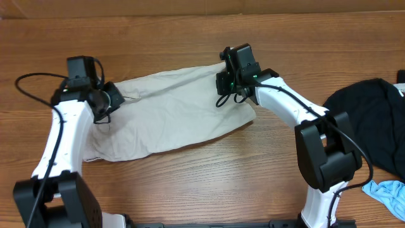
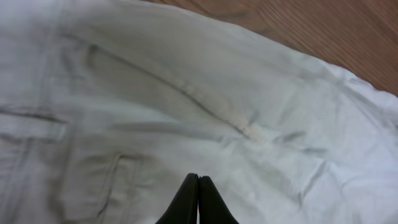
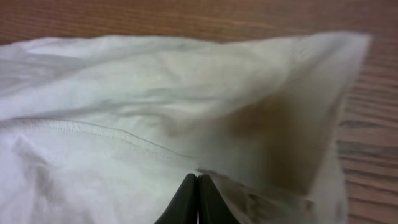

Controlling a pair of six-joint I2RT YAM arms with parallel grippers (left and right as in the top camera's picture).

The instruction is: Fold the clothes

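Observation:
The clothes are light beige shorts (image 1: pixel 177 114) lying flat and slightly creased across the middle of the wooden table. My left gripper (image 1: pixel 112 98) is raised above the table at their left end. In the left wrist view its black fingers (image 2: pixel 198 177) are pressed together at the tips, pinching the shorts (image 2: pixel 186 93) near a pocket seam. My right gripper (image 1: pixel 229 82) is at the shorts' upper right corner. There its fingers (image 3: pixel 198 177) are also shut, with a raised fold of the shorts (image 3: pixel 124 93) caught at the tips beside a brownish shadowed patch.
A black garment (image 1: pixel 370 120) is heaped at the right edge of the table. A small light blue cloth (image 1: pixel 387 192) lies at the front right corner. Bare wood (image 1: pixel 190 38) runs behind the shorts.

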